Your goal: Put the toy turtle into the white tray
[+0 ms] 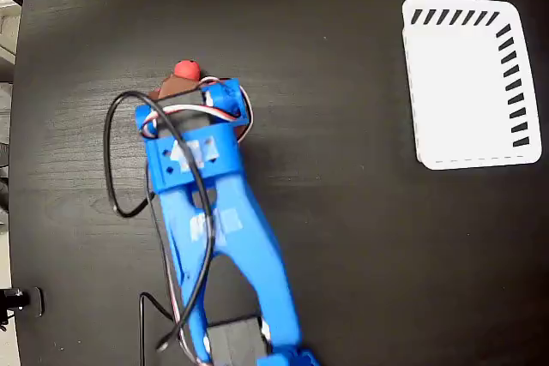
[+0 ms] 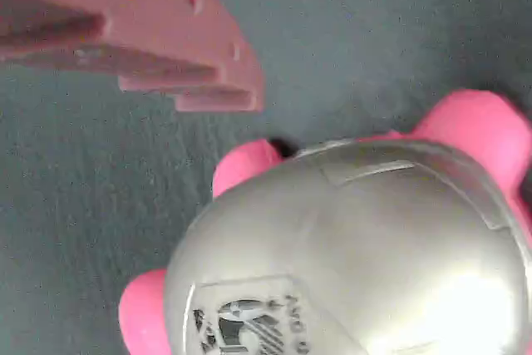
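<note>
In the fixed view the toy turtle's red head (image 1: 187, 70) pokes out past the tip of my blue arm, and the rest of the turtle is hidden under my gripper (image 1: 190, 87). The wrist view shows its shiny domed shell (image 2: 357, 247) close up, with a small printed mark and pink-red feet around it. One reddish finger (image 2: 150, 56) stands up and left of the shell with bare table between them; the other finger is out of view. My gripper looks open around the turtle. The white tray (image 1: 467, 83), slotted along two sides, lies far off at the right.
The dark table (image 1: 343, 237) ends at the left edge of the fixed view. A black cable (image 1: 110, 160) loops out left of the arm. A small black fixture (image 1: 21, 300) sits at the lower left.
</note>
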